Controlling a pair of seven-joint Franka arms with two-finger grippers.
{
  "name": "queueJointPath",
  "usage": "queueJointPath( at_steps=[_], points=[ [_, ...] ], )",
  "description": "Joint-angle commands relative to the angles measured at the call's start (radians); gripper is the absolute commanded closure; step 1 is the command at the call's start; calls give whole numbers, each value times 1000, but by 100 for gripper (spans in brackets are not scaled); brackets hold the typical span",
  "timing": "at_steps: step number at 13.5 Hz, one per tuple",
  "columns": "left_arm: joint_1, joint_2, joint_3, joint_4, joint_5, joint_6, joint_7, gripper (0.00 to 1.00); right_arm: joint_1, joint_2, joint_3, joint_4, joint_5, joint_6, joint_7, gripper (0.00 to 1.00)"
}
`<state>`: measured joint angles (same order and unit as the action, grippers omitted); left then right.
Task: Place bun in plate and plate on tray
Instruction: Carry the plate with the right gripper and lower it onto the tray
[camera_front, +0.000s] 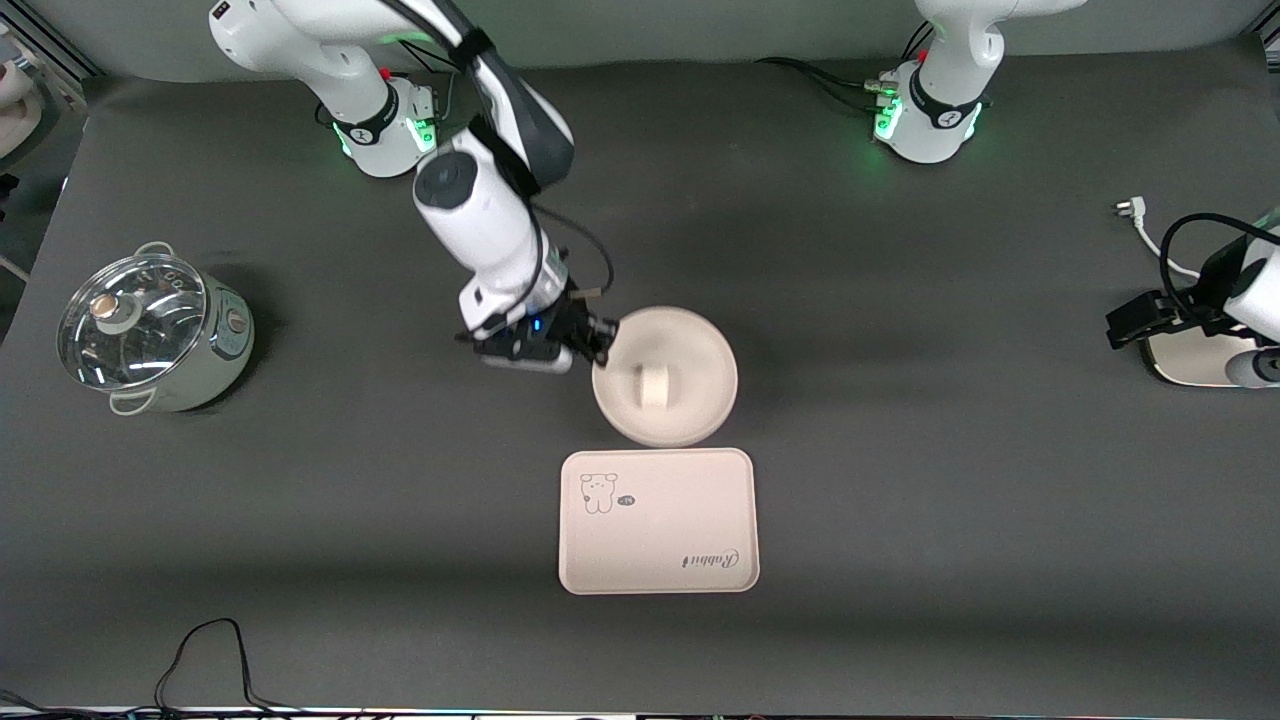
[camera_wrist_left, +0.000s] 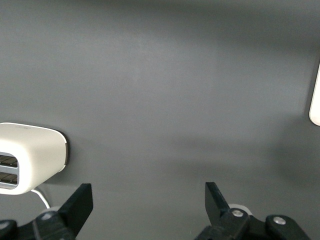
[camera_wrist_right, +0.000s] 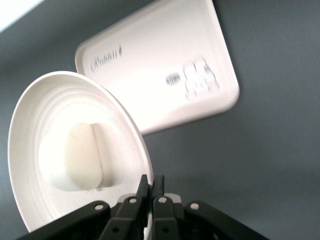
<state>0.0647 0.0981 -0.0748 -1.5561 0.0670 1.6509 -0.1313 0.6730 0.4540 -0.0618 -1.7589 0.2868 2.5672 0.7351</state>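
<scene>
The round cream plate (camera_front: 700, 345) is beside the tray (camera_front: 660, 530), just farther from the front camera, with its rim almost at the tray's edge. The off-white bun (camera_front: 655, 387) lies in the plate. My right gripper (camera_front: 603, 345) is shut on the plate's rim at the side toward the right arm's end. The right wrist view shows the fingertips (camera_wrist_right: 151, 182) pinching the rim, with the plate (camera_wrist_right: 50, 105), the bun (camera_wrist_right: 75, 157) and the tray (camera_wrist_right: 160, 65). My left gripper (camera_front: 1125, 325) waits open and empty by the toaster; it also shows in the left wrist view (camera_wrist_left: 148, 202).
A white toaster (camera_front: 1190, 360) stands at the left arm's end of the table, also in the left wrist view (camera_wrist_left: 30, 155), with its cable and plug (camera_front: 1130, 208). A lidded pot (camera_front: 150, 330) stands at the right arm's end.
</scene>
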Motion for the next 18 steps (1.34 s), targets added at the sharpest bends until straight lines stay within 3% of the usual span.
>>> queueJointPath(
  at_steps=[1, 3, 6, 10, 16, 17, 18],
  points=[
    [4, 26, -2, 50, -16, -2, 13, 0, -52, 205, 2, 299, 81, -71, -69, 100],
    [4, 37, -2, 60, -33, 0, 9, 0, -75, 290, 2, 392, 86, -73, -72, 100],
    [6, 51, -2, 82, -35, -2, 9, 0, -78, 380, 3, 446, 84, -53, -72, 100],
    [6, 52, 0, 82, -33, -2, 15, 0, -78, 485, 5, 452, 83, 92, -94, 100],
    [7, 51, 0, 82, -21, -22, 13, 0, -79, 531, 5, 449, 83, 111, -95, 100],
    [7, 51, 0, 82, -21, -20, 13, 0, -79, 531, 5, 449, 84, 110, -94, 69],
    [7, 51, 0, 80, -19, -22, 13, 0, -79, 529, 5, 449, 84, 110, -94, 1]
  ],
)
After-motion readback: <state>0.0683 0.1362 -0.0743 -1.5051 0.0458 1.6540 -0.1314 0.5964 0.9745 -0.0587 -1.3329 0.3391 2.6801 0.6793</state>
